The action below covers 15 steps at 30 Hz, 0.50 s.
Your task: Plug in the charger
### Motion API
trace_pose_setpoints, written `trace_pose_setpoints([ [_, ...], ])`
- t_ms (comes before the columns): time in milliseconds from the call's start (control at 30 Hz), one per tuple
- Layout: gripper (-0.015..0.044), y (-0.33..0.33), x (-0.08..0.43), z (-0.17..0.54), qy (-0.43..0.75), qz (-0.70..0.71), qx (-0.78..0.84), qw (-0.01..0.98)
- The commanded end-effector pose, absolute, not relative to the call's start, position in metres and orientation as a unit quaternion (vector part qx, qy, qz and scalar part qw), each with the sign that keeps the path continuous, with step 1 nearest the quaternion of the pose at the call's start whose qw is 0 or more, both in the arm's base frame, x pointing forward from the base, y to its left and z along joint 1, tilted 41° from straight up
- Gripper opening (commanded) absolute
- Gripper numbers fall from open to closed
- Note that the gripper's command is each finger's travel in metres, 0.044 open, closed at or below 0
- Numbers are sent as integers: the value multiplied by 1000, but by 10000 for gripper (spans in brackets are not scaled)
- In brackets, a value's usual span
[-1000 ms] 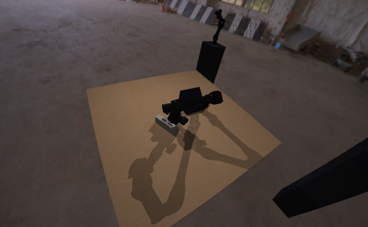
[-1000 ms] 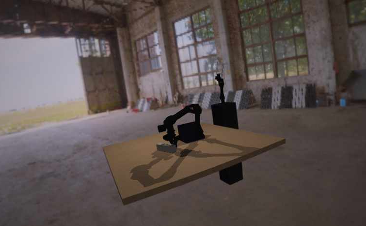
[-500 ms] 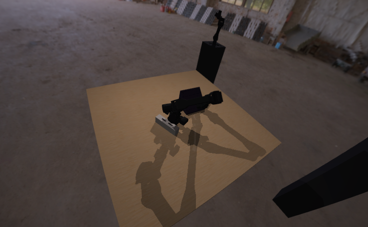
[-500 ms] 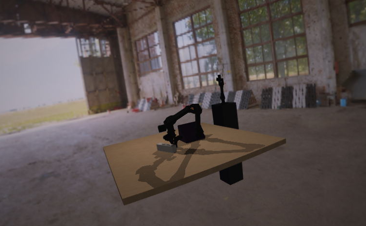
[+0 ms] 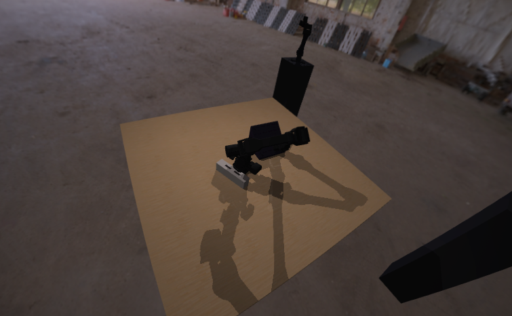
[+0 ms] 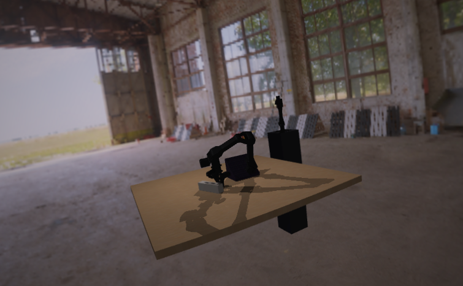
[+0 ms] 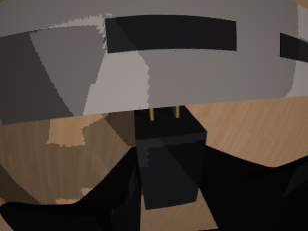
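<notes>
The grey-white power strip stands on the table. The wrist view shows one full dark outlet recess and part of another at the right edge. My gripper is shut on the black charger, whose two brass prongs point toward the strip. The strip's near edge covers the prong tips, so contact cannot be told. The prongs show on the near side of that edge, outside the visible recess. In the top and exterior views the gripper is a dark shape beside the strip, and the charger cannot be told apart from it.
The wooden table bears a dark purple-black panel behind the strip, near the arm's base. A black pedestal with another small arm stands past the table's far edge. Arm shadows cross the table.
</notes>
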<state>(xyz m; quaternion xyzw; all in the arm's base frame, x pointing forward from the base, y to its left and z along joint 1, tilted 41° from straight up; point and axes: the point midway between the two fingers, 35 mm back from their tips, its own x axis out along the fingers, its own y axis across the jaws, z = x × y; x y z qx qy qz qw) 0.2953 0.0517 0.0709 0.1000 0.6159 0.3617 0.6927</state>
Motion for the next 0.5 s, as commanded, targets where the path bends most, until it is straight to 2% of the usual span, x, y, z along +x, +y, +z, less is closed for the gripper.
trace_pose_setpoints([
  [0, 0, 52, 296, 71, 616, 361, 103, 692],
  [467, 0, 53, 300, 73, 616, 361, 103, 692],
])
